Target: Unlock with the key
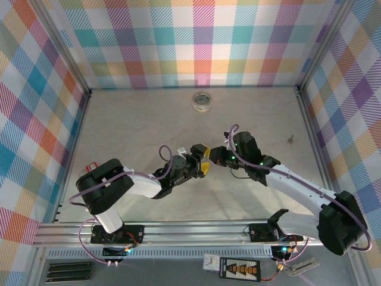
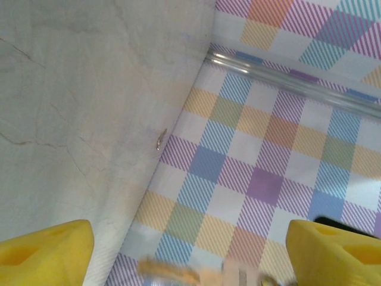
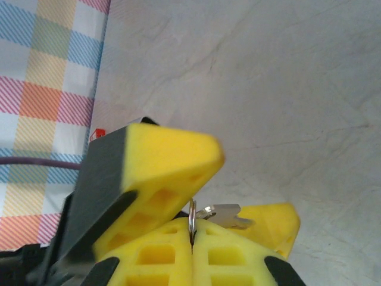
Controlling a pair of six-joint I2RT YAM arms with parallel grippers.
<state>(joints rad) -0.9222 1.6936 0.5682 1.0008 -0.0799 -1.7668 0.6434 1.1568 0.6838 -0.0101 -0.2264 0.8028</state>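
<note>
Step in hand, as judged: a transfer or re-grip of the key between the two arms, held above the pale, veined stone-look tabletop (image 1: 149, 125) at mid-table.

Recommendations:
- Bring the receiving fingers squarely onto the flat faces of the key, not its edges, as so thin a piece will twist or flick out under a skewed pinch.
- Leave enough of the blade projecting beyond the pads to enter a lock.
- The holding arm should not let go until the new pinch is plainly firm. A drop onto the table would make for an awkward recovery.

End effectors:
- Right gripper (image 3: 191, 229): yellow fingers pressed together, pinching the small, thin, silvery-grey metal key (image 3: 225, 214) at its thin wire ring (image 3: 191, 213). The blade sticks out sideways, clear of the pads.
- Left gripper (image 2: 187, 241): yellow fingers (image 3: 161, 167) spread wide, one on either side of the key. Whether the nearer finger touches the ring cannot be determined, and nothing is gripped.

Location of task item: in the right gripper's pinch, between the left gripper's spread fingers
</note>
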